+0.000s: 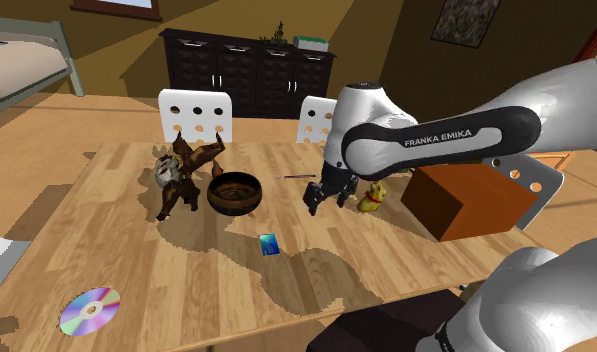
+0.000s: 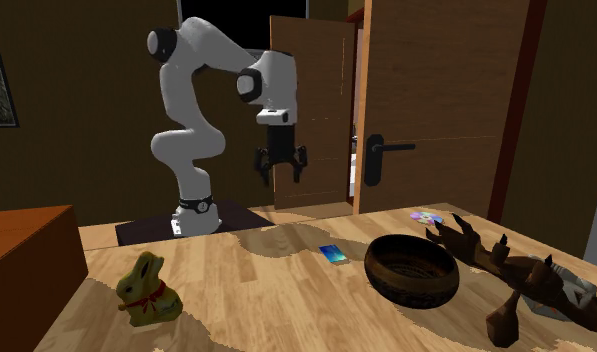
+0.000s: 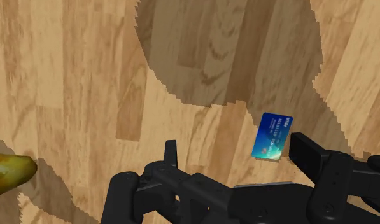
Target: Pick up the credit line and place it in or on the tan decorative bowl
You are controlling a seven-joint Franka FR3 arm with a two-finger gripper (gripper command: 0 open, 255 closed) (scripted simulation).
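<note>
Judging by how things lie, the task is at its start: the credit card (image 1: pixel 269 244) lies flat on the worktop (image 1: pixel 136 260), untouched, and the dark brown bowl (image 1: pixel 234 207) has nothing in it. In the shoulder view the card sits on the near side of the bowl and a little to its right, apart from it. The gripper (image 1: pixel 321 200) hangs above the worktop to the right of the bowl, close to a gold rabbit figure (image 1: pixel 373 197), with its fingers apart and nothing between them. In the wrist view the card lies off to one side, just beside one fingertip and, as seen, within the gap. Reaching, grasping, carrying and dropping all remain. The card's long axis runs roughly near to far in the shoulder view, slightly slanted, so its far short end points loosely towards the bowl.
</note>
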